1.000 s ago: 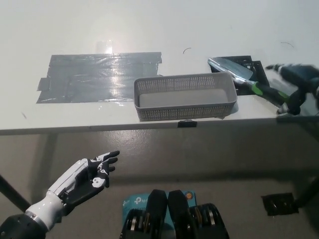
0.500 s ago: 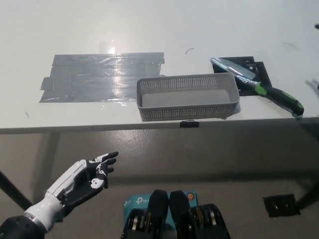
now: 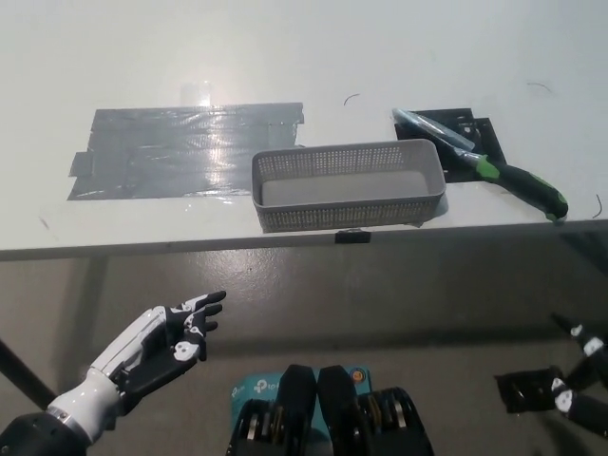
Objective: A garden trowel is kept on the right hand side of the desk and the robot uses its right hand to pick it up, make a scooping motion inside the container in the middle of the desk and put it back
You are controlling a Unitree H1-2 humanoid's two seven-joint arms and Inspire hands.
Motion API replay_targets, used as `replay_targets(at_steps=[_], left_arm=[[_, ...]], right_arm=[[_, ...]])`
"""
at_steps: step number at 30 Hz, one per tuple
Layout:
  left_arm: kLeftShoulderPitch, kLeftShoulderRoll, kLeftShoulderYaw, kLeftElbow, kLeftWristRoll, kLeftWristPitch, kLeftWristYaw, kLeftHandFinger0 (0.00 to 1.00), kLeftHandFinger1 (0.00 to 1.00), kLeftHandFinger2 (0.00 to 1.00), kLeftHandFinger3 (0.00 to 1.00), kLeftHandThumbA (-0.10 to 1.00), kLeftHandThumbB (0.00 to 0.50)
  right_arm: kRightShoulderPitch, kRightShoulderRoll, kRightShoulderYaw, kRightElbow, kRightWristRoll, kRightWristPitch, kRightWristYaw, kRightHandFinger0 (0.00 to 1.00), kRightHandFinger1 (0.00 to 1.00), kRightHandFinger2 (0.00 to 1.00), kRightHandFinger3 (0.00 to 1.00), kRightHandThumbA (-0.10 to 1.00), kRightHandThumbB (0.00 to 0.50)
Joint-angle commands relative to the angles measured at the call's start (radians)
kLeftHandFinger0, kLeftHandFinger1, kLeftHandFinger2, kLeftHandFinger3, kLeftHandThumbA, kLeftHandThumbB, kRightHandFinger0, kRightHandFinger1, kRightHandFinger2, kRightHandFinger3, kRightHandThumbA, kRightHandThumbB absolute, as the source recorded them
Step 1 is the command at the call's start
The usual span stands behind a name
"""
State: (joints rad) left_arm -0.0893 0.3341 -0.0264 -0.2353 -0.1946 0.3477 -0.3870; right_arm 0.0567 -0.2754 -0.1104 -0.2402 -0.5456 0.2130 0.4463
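Note:
The garden trowel [image 3: 484, 163] lies on the right side of the white desk, its silvery blade on a black mat [image 3: 472, 138] and its black-and-green handle pointing toward the desk's right front edge. A grey perforated basket [image 3: 350, 184] stands in the middle near the front edge, with nothing in it. My black right hand [image 3: 581, 385] is low at the bottom right, below the desk edge, fingers apart and holding nothing. My white left hand [image 3: 163, 339] rests open at the lower left, below the desk.
A patch of grey tape [image 3: 185, 147] covers the desk left of the basket. The desk's front edge [image 3: 190, 245] runs across the middle of the view. A small black plate [image 3: 524, 391] lies on the floor at the lower right.
My right hand has moved away from the trowel handle, left the desk and dropped to the bottom right below the edge. The trowel stays on the desk. The camera shifted slightly.

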Motion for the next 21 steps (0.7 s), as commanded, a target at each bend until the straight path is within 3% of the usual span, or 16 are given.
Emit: replay_targets(at_steps=[1, 5, 10, 13, 15, 21], left_arm=[[0.009, 0.003, 0.013, -0.032, -0.002, -0.018, 0.016, 1.0, 1.0, 1.0, 1.0, 0.88, 0.245], [0.014, 0.007, 0.005, -0.033, 0.01, -0.019, 0.015, 1.0, 1.0, 1.0, 1.0, 0.89, 0.257], [0.005, 0.011, 0.014, -0.026, 0.003, -0.024, 0.012, 1.0, 1.0, 1.0, 1.0, 0.86, 0.171], [0.005, 0.018, 0.015, -0.026, 0.005, -0.026, 0.009, 1.0, 1.0, 1.0, 1.0, 0.87, 0.187], [0.004, 0.022, 0.015, -0.029, 0.008, -0.013, 0.011, 1.0, 1.0, 1.0, 1.0, 0.87, 0.227], [0.005, 0.026, 0.003, -0.027, 0.019, -0.005, 0.007, 1.0, 1.0, 1.0, 1.0, 0.85, 0.224]], right_arm=[[0.006, 0.004, -0.061, 0.047, 0.142, -0.229, -0.183, 0.94, 1.0, 0.99, 1.0, 0.14, 0.205], [0.006, -0.009, -0.058, 0.095, 0.157, -0.264, -0.188, 0.89, 0.96, 0.92, 1.0, 0.1, 0.202], [-0.023, -0.026, -0.05, 0.109, 0.156, -0.25, -0.195, 0.99, 1.0, 0.91, 1.0, 0.09, 0.192], [-0.031, -0.03, -0.043, 0.112, 0.151, -0.244, -0.206, 0.96, 1.0, 0.93, 1.0, 0.09, 0.193], [-0.035, -0.038, -0.036, 0.112, 0.148, -0.234, -0.207, 0.95, 1.0, 0.97, 1.0, 0.11, 0.185], [-0.038, -0.065, -0.029, 0.109, 0.157, -0.207, -0.189, 0.98, 1.0, 1.0, 1.0, 0.2, 0.2]])
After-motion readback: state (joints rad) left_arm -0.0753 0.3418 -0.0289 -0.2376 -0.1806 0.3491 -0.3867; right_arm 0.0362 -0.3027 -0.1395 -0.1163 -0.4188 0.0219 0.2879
